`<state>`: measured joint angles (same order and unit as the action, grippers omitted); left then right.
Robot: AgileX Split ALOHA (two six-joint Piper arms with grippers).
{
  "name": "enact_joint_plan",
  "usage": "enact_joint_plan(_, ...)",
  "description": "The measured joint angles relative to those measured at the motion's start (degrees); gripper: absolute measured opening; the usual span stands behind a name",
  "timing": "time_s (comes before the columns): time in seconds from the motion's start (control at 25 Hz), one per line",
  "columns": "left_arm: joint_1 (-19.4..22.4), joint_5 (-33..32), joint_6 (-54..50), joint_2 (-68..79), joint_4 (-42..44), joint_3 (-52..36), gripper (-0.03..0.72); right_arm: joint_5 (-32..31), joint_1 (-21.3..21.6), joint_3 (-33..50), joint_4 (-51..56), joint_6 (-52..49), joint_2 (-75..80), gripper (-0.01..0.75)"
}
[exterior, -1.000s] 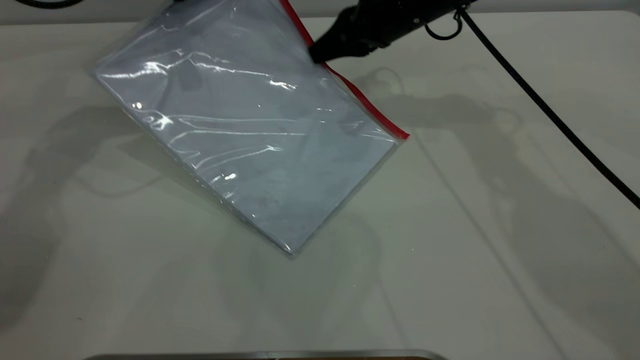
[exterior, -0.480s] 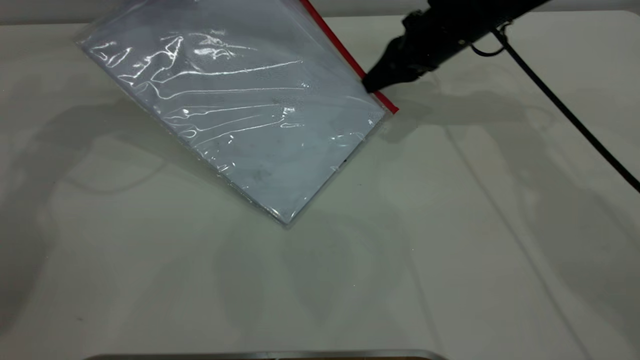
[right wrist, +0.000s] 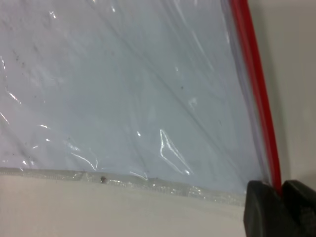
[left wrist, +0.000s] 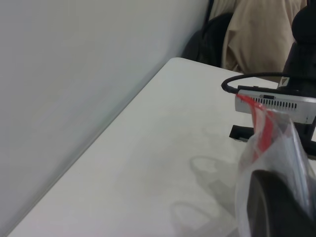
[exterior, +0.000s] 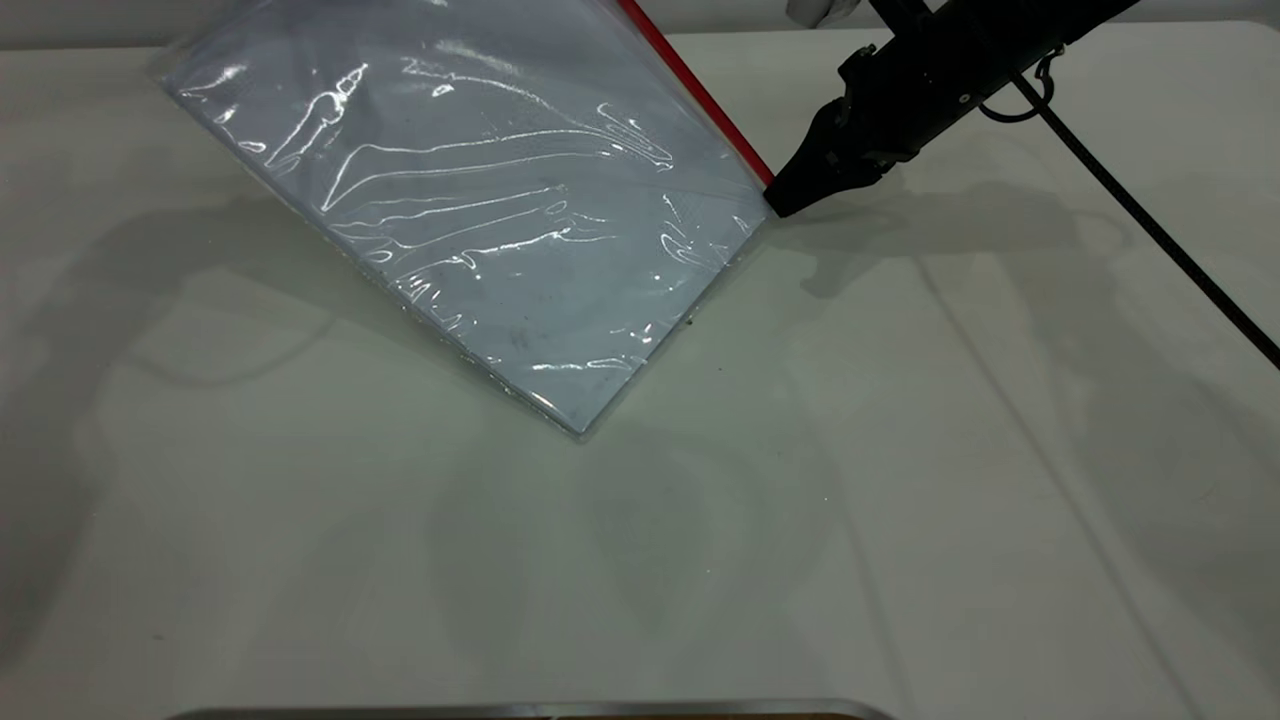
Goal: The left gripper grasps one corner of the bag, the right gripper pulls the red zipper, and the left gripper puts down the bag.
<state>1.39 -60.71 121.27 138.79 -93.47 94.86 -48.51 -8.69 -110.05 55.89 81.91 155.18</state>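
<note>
The bag point(exterior: 500, 220), a clear pouch with pale bluish sheets, hangs tilted, its lowest corner resting on the table. The red zipper point(exterior: 700, 95) runs along its upper right edge. My right gripper point(exterior: 785, 203) is shut on the zipper at the strip's lower end; in the right wrist view point(right wrist: 280, 200) the red strip point(right wrist: 256, 84) passes between its fingers point(right wrist: 260, 210). My left gripper is out of the exterior view above the top edge. In the left wrist view its dark jaw point(left wrist: 279, 207) is wrapped in the wrinkled plastic corner point(left wrist: 269, 143) with red strip showing.
The white table point(exterior: 900, 450) extends in front and to the right. A metal edge point(exterior: 530, 709) lies along the near side. The right arm's black cable point(exterior: 1150, 225) trails to the right. A silver box point(left wrist: 276, 101) with a cable stands behind the corner.
My right gripper has slid down the red zipper to the strip's lower right end. The bag has shifted slightly up and left, its lower corner sliding on the table.
</note>
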Motion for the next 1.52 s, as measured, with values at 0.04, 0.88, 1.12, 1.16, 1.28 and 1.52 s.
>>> enact_joint_plan(0.04,0.0,0.0,-0.11,0.0,0.34,0.06,0.051,0.0,0.0,0.0,0.0,-0.05,0.0,0.081)
enact_joint_plan(0.88,-1.56,4.25,-40.34,5.94,16.39,0.39,0.301,-19.73,-0.07,0.26,4.36,-16.21,-23.64,0.385)
enact_joint_plan(1.12,1.89,-3.53,-51.75,-0.82,18.9,0.39,0.443,-20.57,-0.84,0.26,-3.67,-31.26,-35.04,0.385)
enact_joint_plan(1.16,2.74,-4.58,-53.07,-2.66,18.9,0.39,0.447,-20.77,-0.99,0.26,-6.5,-34.65,-37.72,0.385)
enact_joint_plan(1.28,4.54,-5.49,-58.48,-8.38,20.83,0.39,0.449,-21.55,-1.69,0.32,-14.76,-44.01,-45.42,0.385)
enact_joint_plan(1.52,5.12,-6.16,-65.37,-20.9,30.04,0.39,0.449,-22.22,-5.59,7.03,-28.54,-60.43,-60.11,0.385)
